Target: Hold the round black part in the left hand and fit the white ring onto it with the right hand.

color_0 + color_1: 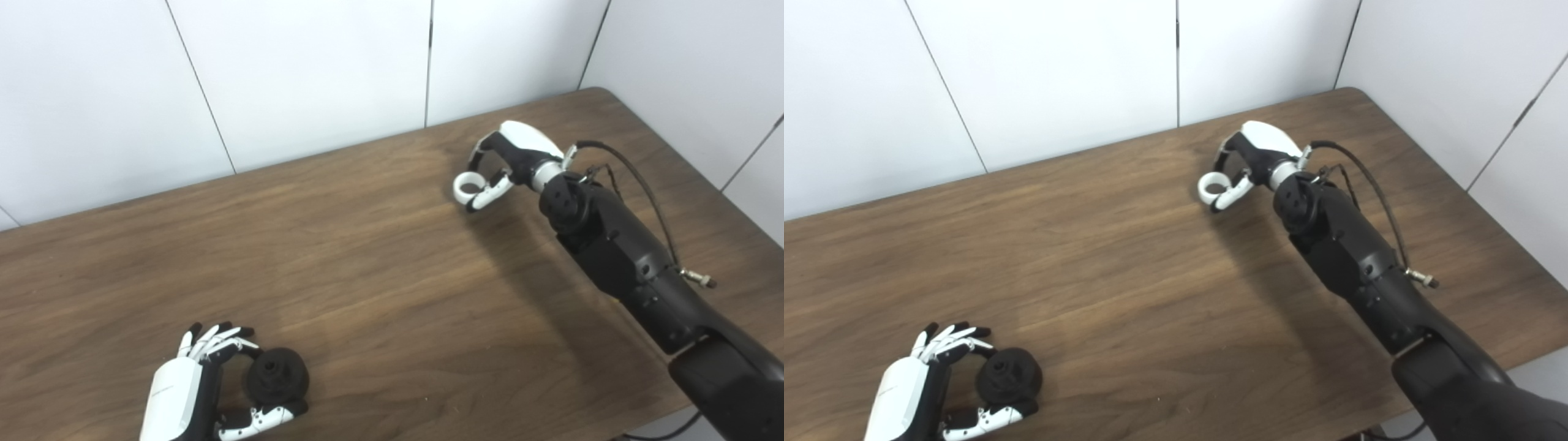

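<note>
The round black part (278, 375) is held above the wooden table (367, 275) near its front left edge. My left hand (184, 392) wraps it, fingers (211, 342) curled over its far side and thumb pressed against its near side. Far off at the back right, my right hand (511, 159) hovers just over the table, palm down. It pinches the small white ring (467, 184) between fingertip and thumb, and the ring's hole shows plainly. The same ring (1211, 184) and black part (1009, 375) appear in the right eye view.
White wall panels stand close behind the table's far edge and along its right side. The table's rounded back right corner (597, 92) lies just beyond my right hand. A black cable (643, 184) loops off the right forearm.
</note>
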